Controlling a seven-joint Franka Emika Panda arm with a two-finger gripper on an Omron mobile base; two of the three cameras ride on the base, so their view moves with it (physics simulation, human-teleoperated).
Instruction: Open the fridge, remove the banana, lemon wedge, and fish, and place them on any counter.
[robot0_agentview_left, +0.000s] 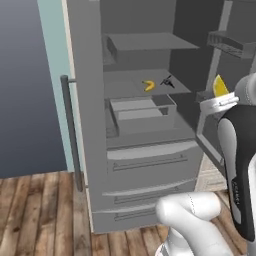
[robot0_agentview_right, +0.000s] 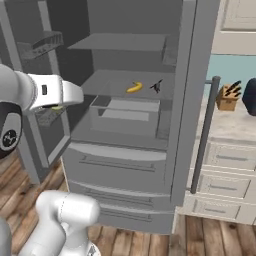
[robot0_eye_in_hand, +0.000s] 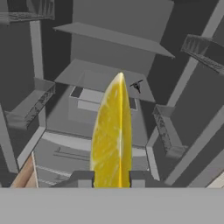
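Note:
The grey fridge (robot0_agentview_left: 150, 150) stands with both doors swung open. On its middle shelf lie the yellow banana (robot0_agentview_left: 148, 85) (robot0_agentview_right: 133, 87) and, just to its right, the small dark fish (robot0_agentview_left: 168, 81) (robot0_agentview_right: 157, 86) (robot0_eye_in_hand: 137, 85). My gripper (robot0_eye_in_hand: 111, 178) is shut on the lemon wedge (robot0_eye_in_hand: 111, 135), which points up between the fingers. From the left base the wedge (robot0_agentview_left: 218, 86) shows above my white wrist, out in front of the fridge and right of the shelf. The beige counter (robot0_agentview_right: 225, 127) lies to the right of the fridge.
The right fridge door (robot0_agentview_right: 192, 85) with its long bar handle (robot0_agentview_right: 204, 135) stands between me and the counter. A knife block (robot0_agentview_right: 228, 97) and a dark object (robot0_agentview_right: 250, 97) sit on the counter. A clear bin (robot0_agentview_left: 142, 112) sits below the shelf. The door racks (robot0_eye_in_hand: 30, 105) flank the opening.

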